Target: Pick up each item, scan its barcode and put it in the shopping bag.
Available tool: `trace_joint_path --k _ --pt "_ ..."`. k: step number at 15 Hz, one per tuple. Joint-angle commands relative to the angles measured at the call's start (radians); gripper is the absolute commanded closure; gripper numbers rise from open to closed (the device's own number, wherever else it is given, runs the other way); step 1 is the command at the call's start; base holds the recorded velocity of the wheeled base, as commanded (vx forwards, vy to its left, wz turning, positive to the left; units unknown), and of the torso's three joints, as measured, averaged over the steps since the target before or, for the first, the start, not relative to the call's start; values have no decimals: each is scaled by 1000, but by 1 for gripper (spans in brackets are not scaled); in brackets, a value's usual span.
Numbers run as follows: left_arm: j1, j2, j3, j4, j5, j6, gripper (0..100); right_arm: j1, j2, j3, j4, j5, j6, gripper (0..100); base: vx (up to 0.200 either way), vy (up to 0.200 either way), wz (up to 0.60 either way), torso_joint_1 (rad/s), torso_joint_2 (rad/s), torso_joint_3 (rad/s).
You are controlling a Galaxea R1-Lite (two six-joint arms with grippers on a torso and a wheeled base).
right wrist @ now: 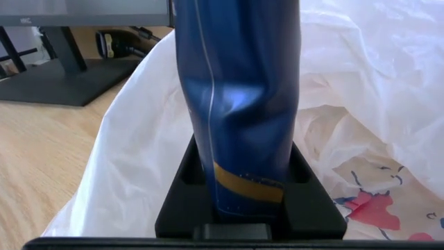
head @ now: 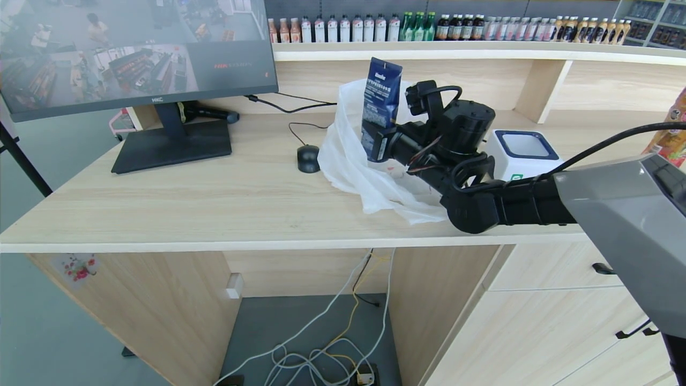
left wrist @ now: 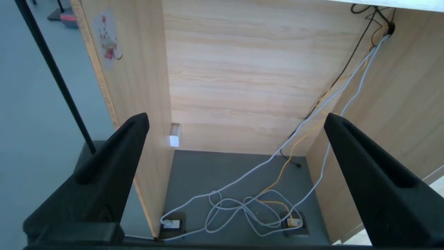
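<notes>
over the shopping bag (head: 348, 161), blue pouch (head: 381, 102) in right gripper (head: 377, 147)

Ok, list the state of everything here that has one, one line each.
blue pouch, upright, gripped at its lower end
shopping bag, open, slumped on the counter
right gripper, shut on the blue pouch
left gripper, open, empty
monitor, switched on

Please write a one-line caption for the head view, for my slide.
Right gripper holds a blue pouch upright at the white shopping bag on the counter.
</notes>
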Motion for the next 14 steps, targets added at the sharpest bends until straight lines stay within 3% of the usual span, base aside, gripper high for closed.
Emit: trace_joint_path --k 1,14 --pt "1 0 0 0 0 -1 0 1 6 1 2 1 0 100 0 0 0 0 0 0" --pt "1 0 0 0 0 -1 0 5 32 5 3 7 -2 100 0 0 0 0 0 0"
